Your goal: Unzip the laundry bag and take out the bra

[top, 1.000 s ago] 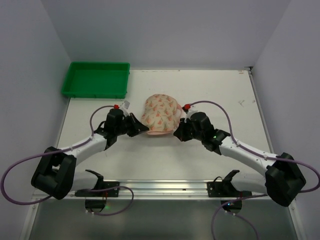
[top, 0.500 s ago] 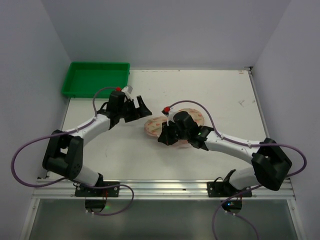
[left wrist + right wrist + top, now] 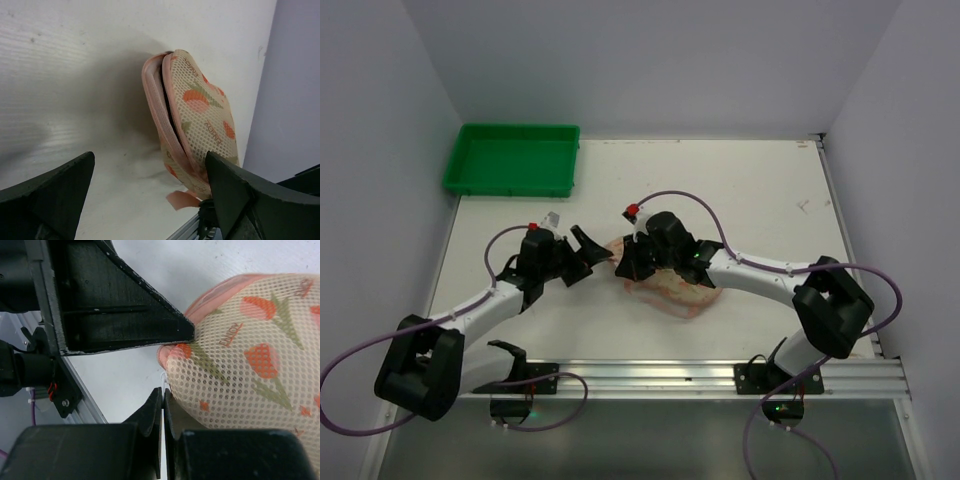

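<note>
Lying near the middle of the white table (image 3: pixel 760 190), the printed laundry bag (image 3: pixel 670 290) has bare tabletop behind it and to its right. The left gripper (image 3: pixel 592 247), jaws spread wide, sits just beside the bag's left end. The right gripper (image 3: pixel 626 268), fingers pressed together, meets the slightly parted pink zip edge there. A green tray (image 3: pixel 510 185) sits at the back left corner, well apart.

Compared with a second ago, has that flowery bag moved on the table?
Yes. The laundry bag has slid toward the metal rail at the near edge, farther from the green tray.
</note>
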Controlling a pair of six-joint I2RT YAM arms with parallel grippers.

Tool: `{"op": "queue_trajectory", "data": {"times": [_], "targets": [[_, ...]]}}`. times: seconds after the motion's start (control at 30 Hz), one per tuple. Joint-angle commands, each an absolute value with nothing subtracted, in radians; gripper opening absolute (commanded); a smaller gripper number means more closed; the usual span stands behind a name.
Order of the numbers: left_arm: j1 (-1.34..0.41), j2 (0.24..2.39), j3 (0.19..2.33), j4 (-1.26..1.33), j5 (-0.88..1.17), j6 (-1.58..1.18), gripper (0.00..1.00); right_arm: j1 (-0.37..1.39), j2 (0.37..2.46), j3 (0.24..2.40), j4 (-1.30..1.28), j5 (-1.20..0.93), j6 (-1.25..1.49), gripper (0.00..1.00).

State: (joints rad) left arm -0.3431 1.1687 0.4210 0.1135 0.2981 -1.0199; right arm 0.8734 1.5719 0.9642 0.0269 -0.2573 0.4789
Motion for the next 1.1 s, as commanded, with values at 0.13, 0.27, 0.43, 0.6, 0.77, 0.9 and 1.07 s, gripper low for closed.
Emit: {"op": "queue_trajectory", "data": {"times": [0.13, 0.27, 0.43, 0.6, 0.77, 0.9, 1.07], "targets": [[-0.367, 1.117, 0.466, 0.229, 0.282, -1.129, 0.95, 0.871, 1.565, 0.963, 0.081, -0.252, 0.482, 0.00], [-0.367, 1.060, 0.424, 0.236, 0.219, -1.167, 0.94, 0.871, 1.565, 0.954, 0.081, -0.247, 0.476, 0.00], [-0.391, 1.121, 0.451, 0.287, 0.259, -1.174, 0.87, 0.871, 1.569, 0.950, 0.081, -0.245, 0.471, 0.00], [-0.443, 1.193, 0.468, 0.296, 0.233, -1.181, 0.67, 0.871, 1.557, 0.950, 0.068, -0.226, 0.466, 0.00], [-0.454, 1.229, 0.462, 0.344, 0.241, -1.204, 0.28, 0.871, 1.523, 0.931, 0.048, -0.213, 0.456, 0.00], [-0.436, 1.224, 0.512, 0.279, 0.207, -1.161, 0.00, 0.870, 1.450, 0.855, 0.005, -0.157, 0.449, 0.00], [-0.348, 1.258, 0.584, 0.204, 0.206, -1.056, 0.00, 0.818, 1.315, 0.737, -0.072, -0.100, 0.489, 0.00]]}}
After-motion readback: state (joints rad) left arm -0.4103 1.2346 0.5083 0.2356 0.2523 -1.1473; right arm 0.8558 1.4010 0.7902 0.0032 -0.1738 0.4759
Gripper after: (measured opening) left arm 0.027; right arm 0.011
